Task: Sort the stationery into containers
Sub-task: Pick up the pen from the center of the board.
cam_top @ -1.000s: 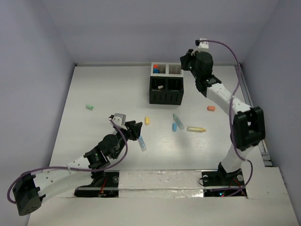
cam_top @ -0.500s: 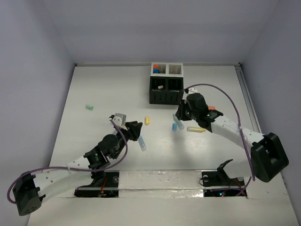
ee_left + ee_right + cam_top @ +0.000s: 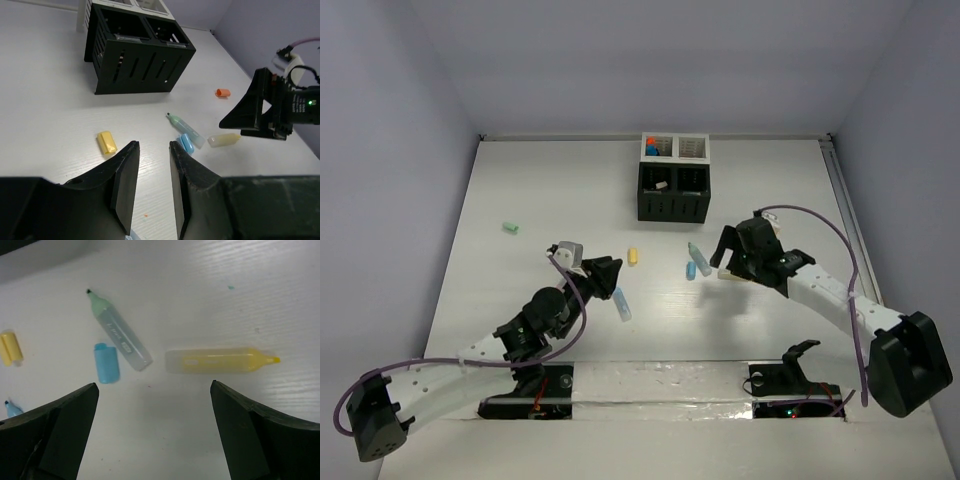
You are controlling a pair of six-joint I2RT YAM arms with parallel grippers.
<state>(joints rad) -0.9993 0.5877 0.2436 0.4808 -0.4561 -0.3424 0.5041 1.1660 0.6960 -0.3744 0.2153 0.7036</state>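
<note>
Across the white table [image 3: 520, 180] the big change is on the right. The right arm has swung away from the back, where it hung over the white half of the organizer [image 3: 672, 190] a second ago, and now reaches low over the loose pens right of centre. That looks like one drop finished and the next pick beginning. The organizer stands at the far middle with a few pieces already in its compartments, and most of the stationery lies out on the table.

The left arm has hardly shifted and stays stretched toward the table's centre.

The right gripper [image 3: 155, 425] has sprung wide apart and holds nothing. It hovers with the yellow highlighter [image 3: 220, 360] lying between and just ahead of its fingers, not touching them. Beside that lie a green-tipped highlighter [image 3: 119, 330] and a blue cap [image 3: 106, 363].

The left gripper [image 3: 152, 185] has narrowed to a slim gap with only bare table showing through it. A blue highlighter [image 3: 621, 305] lies well below its tips; the wrist view cuts it off.

Smaller bits wait further out: a yellow piece [image 3: 106, 142], an orange cap [image 3: 222, 92] and a green piece [image 3: 509, 227] far left.
</note>
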